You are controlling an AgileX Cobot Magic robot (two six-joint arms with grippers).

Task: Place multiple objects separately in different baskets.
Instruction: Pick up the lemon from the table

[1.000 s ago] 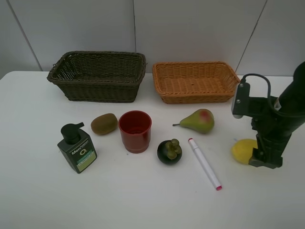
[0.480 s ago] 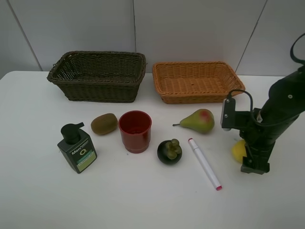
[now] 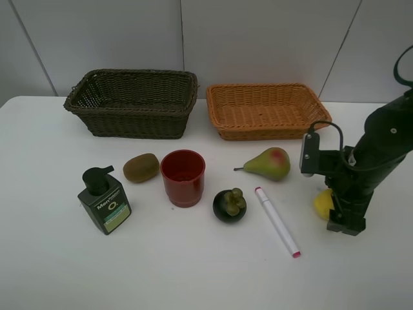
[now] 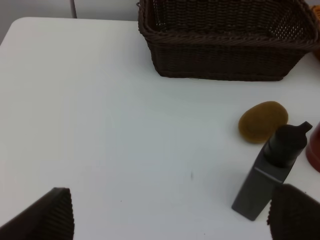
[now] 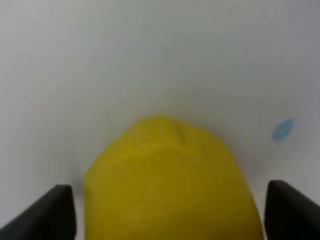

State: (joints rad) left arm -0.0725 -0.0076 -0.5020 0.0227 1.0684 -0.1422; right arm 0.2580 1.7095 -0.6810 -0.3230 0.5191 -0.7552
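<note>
- Two jaws of right gripper [image 5: 170, 212] stand apart, lemon [image 5: 165, 180] between them; centre it, close gently.
- Left gripper [image 4: 172, 215], also apart, hangs empty; bottle [image 4: 270, 175] just ahead.

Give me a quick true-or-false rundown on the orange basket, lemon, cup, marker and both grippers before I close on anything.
1. Nothing lies in the orange basket. True.
2. The lemon sits between the open fingers of the right gripper. True.
3. The red cup lies tipped on its side. False: it stands upright, mouth up, between the kiwi and the mangosteen.
4. The marker is in the dark basket. False: it lies on the table, right of the mangosteen.
5. The left gripper holds the pump bottle. False: it is open and holds nothing; the bottle stands on the table.
</note>
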